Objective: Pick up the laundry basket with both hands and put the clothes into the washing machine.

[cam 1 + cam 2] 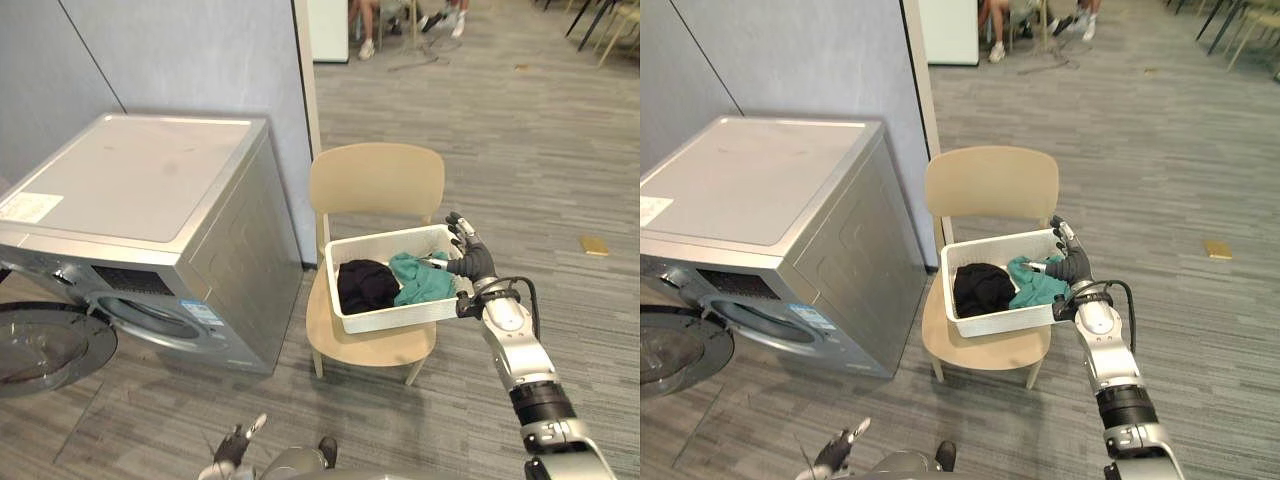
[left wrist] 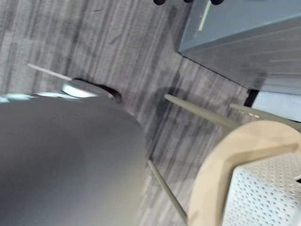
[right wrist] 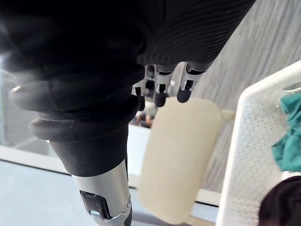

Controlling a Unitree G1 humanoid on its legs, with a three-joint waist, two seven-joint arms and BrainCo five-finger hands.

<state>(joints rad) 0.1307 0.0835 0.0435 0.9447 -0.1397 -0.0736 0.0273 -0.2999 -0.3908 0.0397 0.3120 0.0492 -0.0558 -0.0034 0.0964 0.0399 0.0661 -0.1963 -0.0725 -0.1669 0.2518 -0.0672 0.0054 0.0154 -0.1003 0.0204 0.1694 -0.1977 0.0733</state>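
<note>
Laundry basket (image 1: 395, 318), holding clothes (image 1: 420, 282), set on chair (image 1: 375, 185) for a two-handed lift; right hand (image 1: 468, 262), fingers spread, beside its right wall, seemingly not gripping yet; left hand (image 1: 237, 443) low, fingers loosely straight

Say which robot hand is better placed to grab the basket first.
Right. The right robot hand is open beside the laundry basket's right rim on the chair; the left robot hand hangs low, well short of it.

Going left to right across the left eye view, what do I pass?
open door → washing machine → black garment → teal garment → right hand → small yellow thing on the floor
</note>
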